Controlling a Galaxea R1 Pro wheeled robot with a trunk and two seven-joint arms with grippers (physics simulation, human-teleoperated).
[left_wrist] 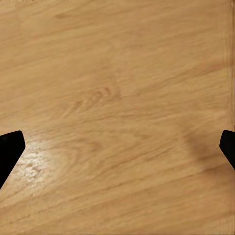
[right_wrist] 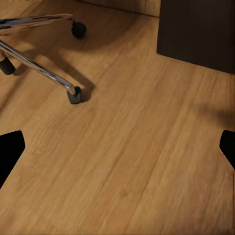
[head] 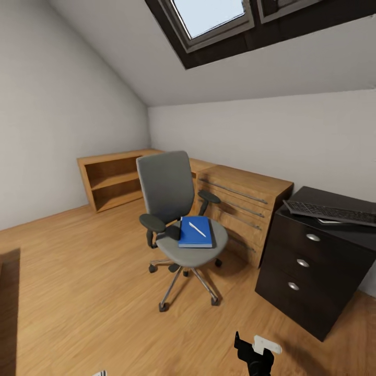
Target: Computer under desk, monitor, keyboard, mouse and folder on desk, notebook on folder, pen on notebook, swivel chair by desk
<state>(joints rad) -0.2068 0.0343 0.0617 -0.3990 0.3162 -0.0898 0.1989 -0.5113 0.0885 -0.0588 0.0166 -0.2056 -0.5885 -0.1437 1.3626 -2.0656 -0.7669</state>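
Progress: early | swivel chair (head: 180,209) centre frame, apart from desk (head: 313,271) at right | folder (head: 196,232) with pen (head: 197,229) on top, both on seat, not yet moved | keyboard (head: 330,211) on desk | left gripper (left_wrist: 117,149) and right gripper (right_wrist: 117,149) wide, empty, over floor (head: 78,292)

right wrist view: we see the wooden floor (right_wrist: 137,161), with the swivel chair (right_wrist: 39,68) showing its chrome legs and black casters. the dark side of the desk (right_wrist: 196,32) stands near it. the right gripper (right_wrist: 117,147) has its black fingertips (right_wrist: 11,149) spread wide apart over the bare floor.
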